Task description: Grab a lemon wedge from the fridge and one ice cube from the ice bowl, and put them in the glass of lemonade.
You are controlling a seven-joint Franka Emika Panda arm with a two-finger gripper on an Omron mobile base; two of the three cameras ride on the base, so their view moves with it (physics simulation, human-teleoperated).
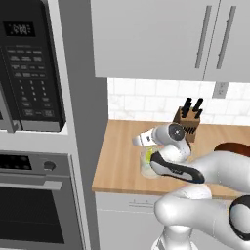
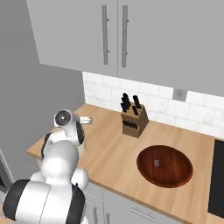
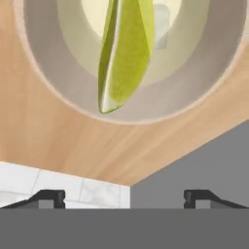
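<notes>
The glass of lemonade (image 3: 53, 73) is seen from straight above, its round rim wide and pale liquid inside. The yellow-green lemon wedge (image 3: 124, 53) sits within the glass's mouth, away from my fingers; whether it touches the liquid I cannot tell. My gripper (image 3: 124, 197) is open, its two dark fingertips (image 3: 51, 197) far apart with nothing between them. From the left, the glass (image 1: 148, 168) stands on the wooden counter (image 1: 122, 156) under my hand (image 1: 145, 139), with the wedge (image 1: 149, 156) in it. The ice bowl (image 2: 175, 173) holds one ice cube (image 2: 156, 163). The fridge is out of view.
A knife block (image 2: 133, 118) stands against the tiled backsplash behind the glass and bowl. A microwave (image 1: 29, 63) and an oven (image 1: 34, 205) fill the tall unit left of the counter. A dark cooktop (image 2: 217, 175) borders the bowl's right. Wall cupboards (image 2: 113, 35) hang overhead.
</notes>
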